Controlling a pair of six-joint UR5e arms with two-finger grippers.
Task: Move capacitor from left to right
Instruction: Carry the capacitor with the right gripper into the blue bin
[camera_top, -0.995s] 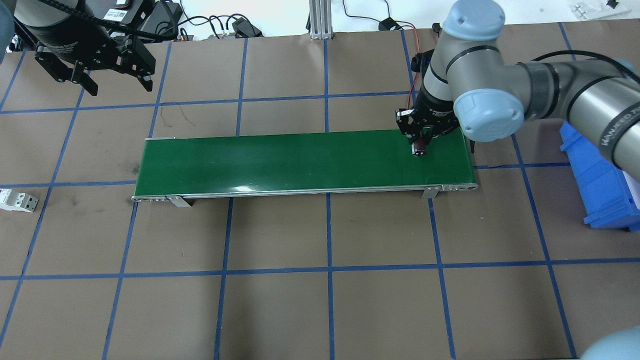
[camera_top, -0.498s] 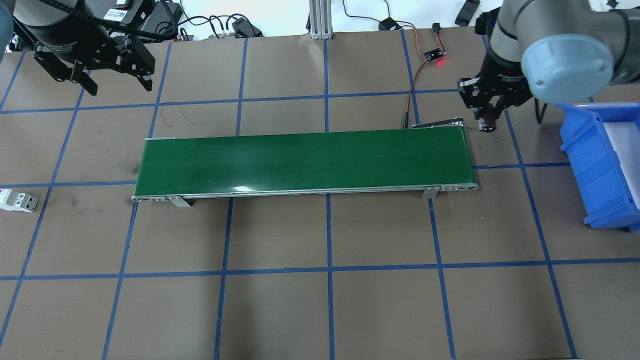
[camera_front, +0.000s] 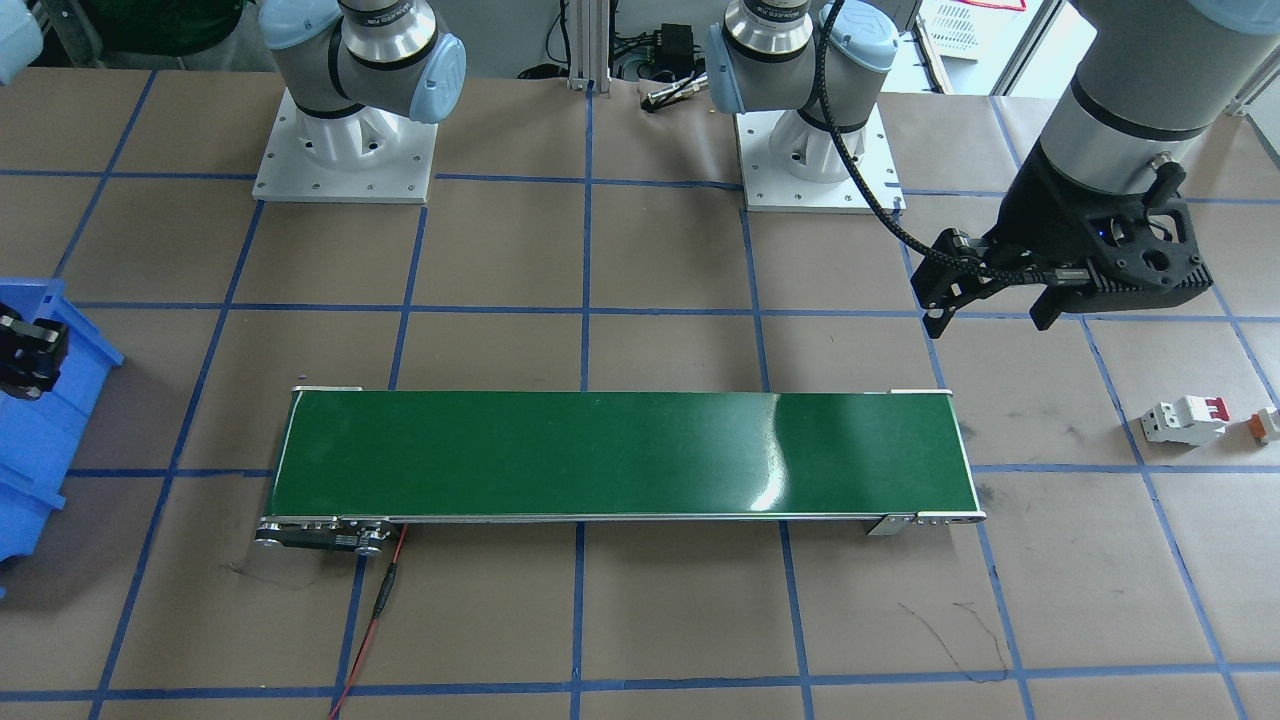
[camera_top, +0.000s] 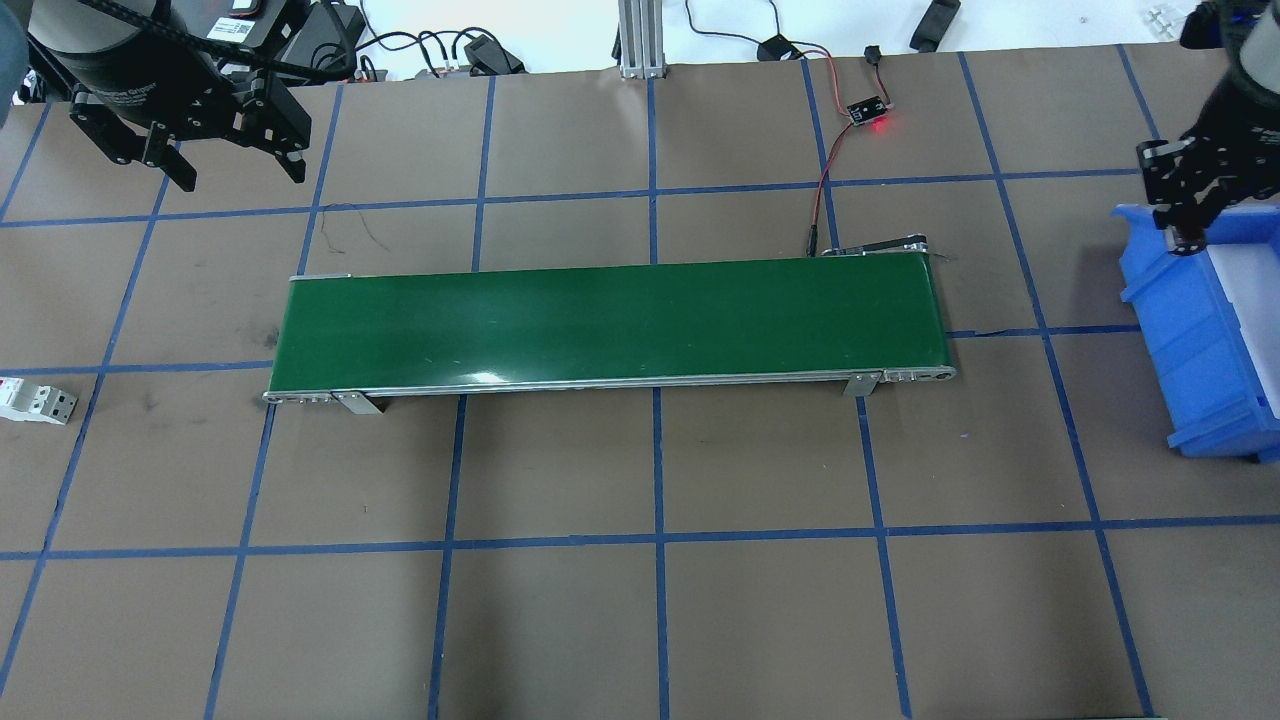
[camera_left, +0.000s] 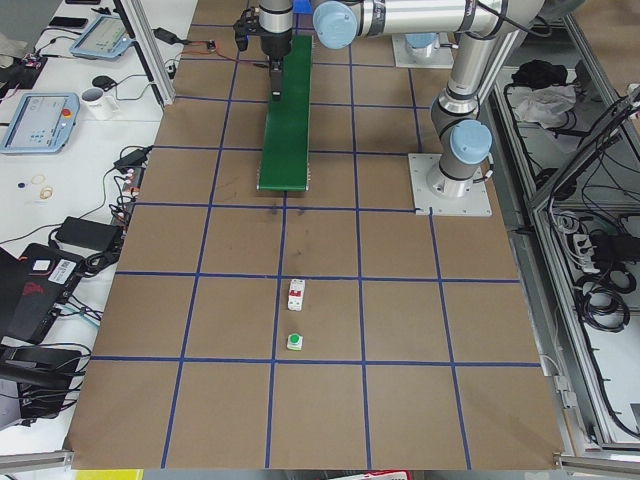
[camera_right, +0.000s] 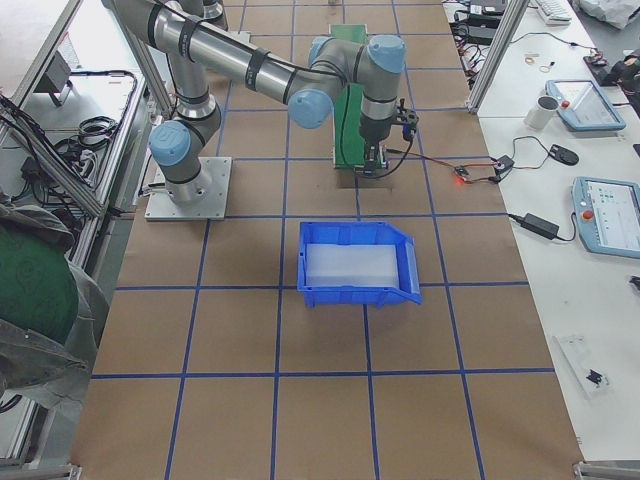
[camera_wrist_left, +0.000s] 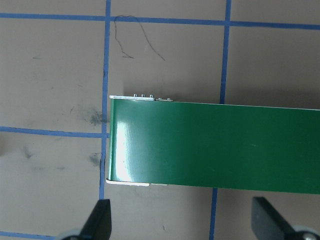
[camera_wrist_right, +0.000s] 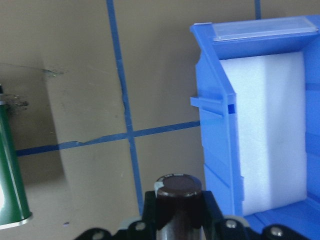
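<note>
The right gripper (camera_top: 1186, 226) clamps the small dark cylindrical capacitor (camera_wrist_right: 178, 196) just outside the blue plastic bin's (camera_top: 1165, 300) wall. It should be centred over the white foam liner (camera_wrist_right: 265, 130) and lowered before release.

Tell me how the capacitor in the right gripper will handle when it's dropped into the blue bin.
The capacitor is a round cylinder, so it will probably roll if it lands on its side, though the white foam lining the bin should damp that. It looks rigid in the right gripper, and being small, likely light.
</note>
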